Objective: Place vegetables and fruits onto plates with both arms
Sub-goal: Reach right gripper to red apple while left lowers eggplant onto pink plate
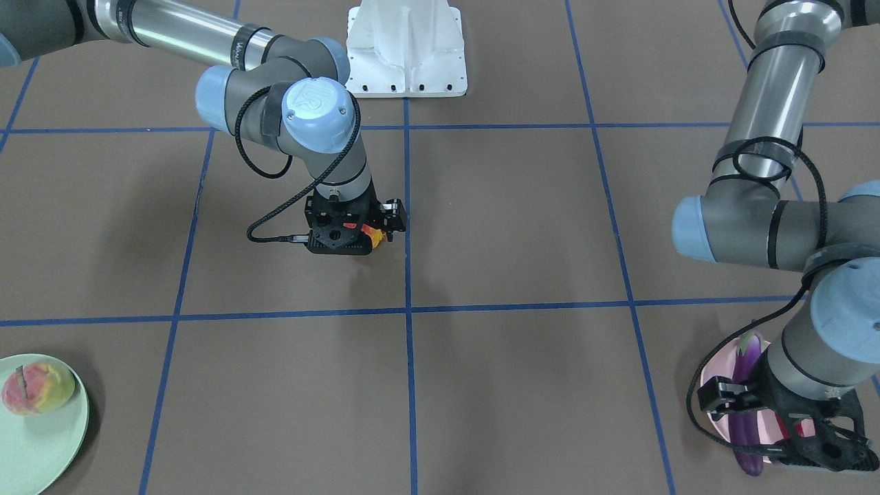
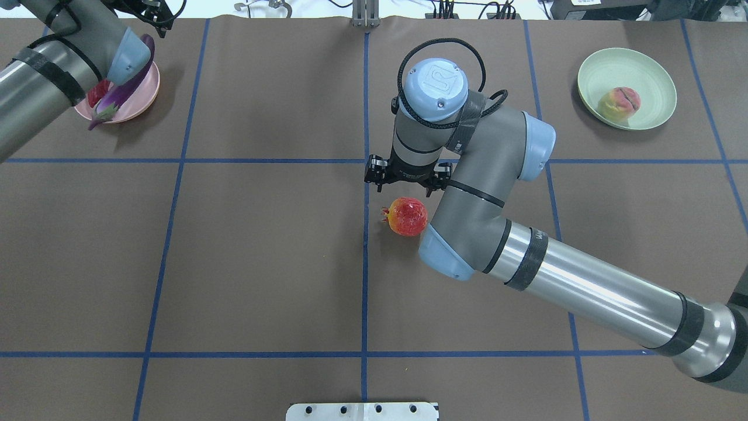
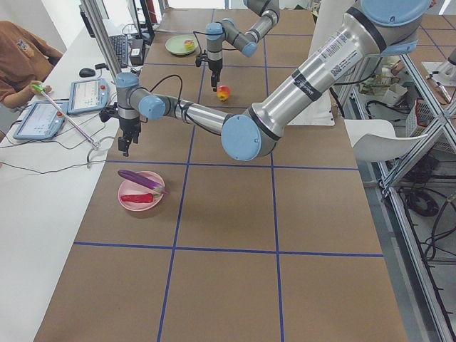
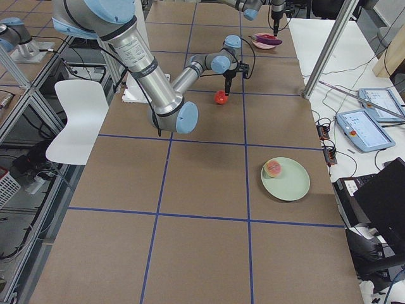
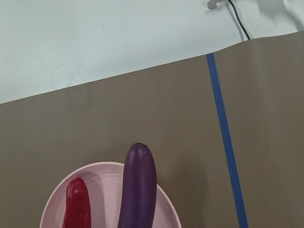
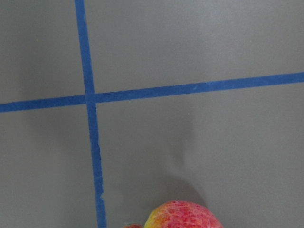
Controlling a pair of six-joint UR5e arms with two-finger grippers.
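The eggplant (image 5: pixel 137 190) and chili (image 5: pixel 77 204) lie side by side on the pink plate (image 5: pixel 102 180) at the table's (image 2: pixel 263 263) far left, with the left gripper (image 3: pixel 125 148) hanging beside it; its jaws stand open. The peach (image 2: pixel 622 102) sits on the green plate (image 2: pixel 602 70) at the far right. The red-orange fruit (image 2: pixel 407 216) rests mid-table, just beside the right gripper (image 3: pixel 214 82), whose jaws are likewise open.

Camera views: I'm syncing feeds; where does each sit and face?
Front-facing: across the table, facing the white base; right arm, left arm.
Overhead: behind the robot, looking down; right arm, red-orange fruit.
Exterior left: left end; left arm near, pink plate.
Exterior right: right end; right arm near, green plate.
Left wrist: down on eggplant, chili pepper; no fingers.
Right wrist: down on that fruit; no fingers.
Shared: the peach, front-facing and overhead.
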